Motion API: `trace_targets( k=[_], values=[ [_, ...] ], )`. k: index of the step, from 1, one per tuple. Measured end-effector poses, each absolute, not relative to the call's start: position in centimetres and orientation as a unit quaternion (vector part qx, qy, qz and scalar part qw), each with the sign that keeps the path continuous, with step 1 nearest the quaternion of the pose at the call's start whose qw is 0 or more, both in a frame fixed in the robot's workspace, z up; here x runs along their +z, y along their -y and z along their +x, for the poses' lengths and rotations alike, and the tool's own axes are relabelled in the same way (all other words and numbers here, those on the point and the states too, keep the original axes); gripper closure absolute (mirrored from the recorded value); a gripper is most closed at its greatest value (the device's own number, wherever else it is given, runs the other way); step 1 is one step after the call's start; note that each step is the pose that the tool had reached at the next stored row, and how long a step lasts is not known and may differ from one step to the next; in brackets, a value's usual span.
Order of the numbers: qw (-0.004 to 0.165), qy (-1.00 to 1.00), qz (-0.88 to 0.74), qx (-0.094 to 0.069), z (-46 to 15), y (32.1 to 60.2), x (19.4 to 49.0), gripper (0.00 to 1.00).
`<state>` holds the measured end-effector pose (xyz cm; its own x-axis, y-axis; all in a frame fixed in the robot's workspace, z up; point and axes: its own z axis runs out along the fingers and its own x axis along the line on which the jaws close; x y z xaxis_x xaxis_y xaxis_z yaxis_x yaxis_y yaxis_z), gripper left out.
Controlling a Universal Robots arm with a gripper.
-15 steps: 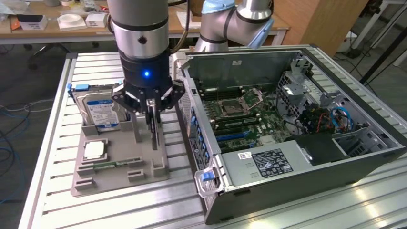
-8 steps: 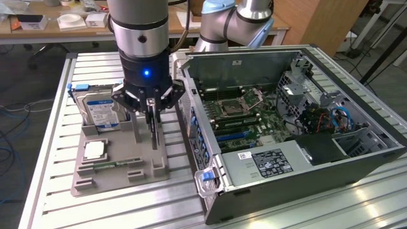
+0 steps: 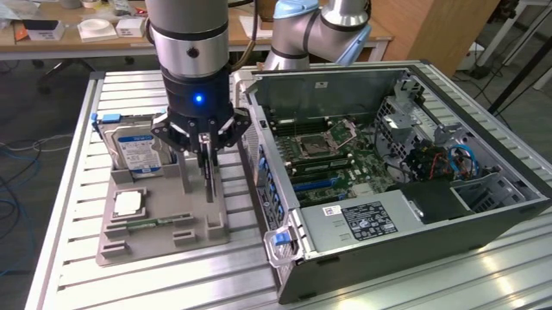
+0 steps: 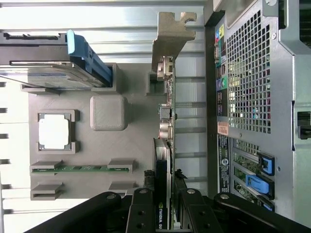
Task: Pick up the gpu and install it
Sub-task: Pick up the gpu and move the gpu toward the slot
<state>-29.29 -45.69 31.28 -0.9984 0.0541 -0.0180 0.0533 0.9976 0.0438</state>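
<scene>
Gripper (image 3: 203,165) jaws narrowed partway, and I read them as clamped on gpu (image 4: 164,145), one finger on each face. Gpu hangs on edge above grey holder tray (image 3: 164,242), centre-left of exterior view, with metal bracket (image 4: 171,39) at far end from the fingers. Hard drive (image 3: 134,152) upright on same tray, toward exterior view's left. Open computer case (image 3: 397,219) just beside tray, on exterior view's right.

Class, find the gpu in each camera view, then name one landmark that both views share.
Exterior view: the gpu hangs on edge above the grey holder, on the side nearest the computer case.
Wrist view: the gpu is seen edge-on, between the grey holder and the computer case.
Shared landmark: the hard drive.
</scene>
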Motion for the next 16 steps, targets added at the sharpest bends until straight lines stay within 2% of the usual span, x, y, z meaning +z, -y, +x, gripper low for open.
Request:
trace_targets(
  k=[16],
  values=[
    [0.008, -0.999, 0.027, 0.022, -29.3, 45.7, 35.1, 0.74]
  ],
)
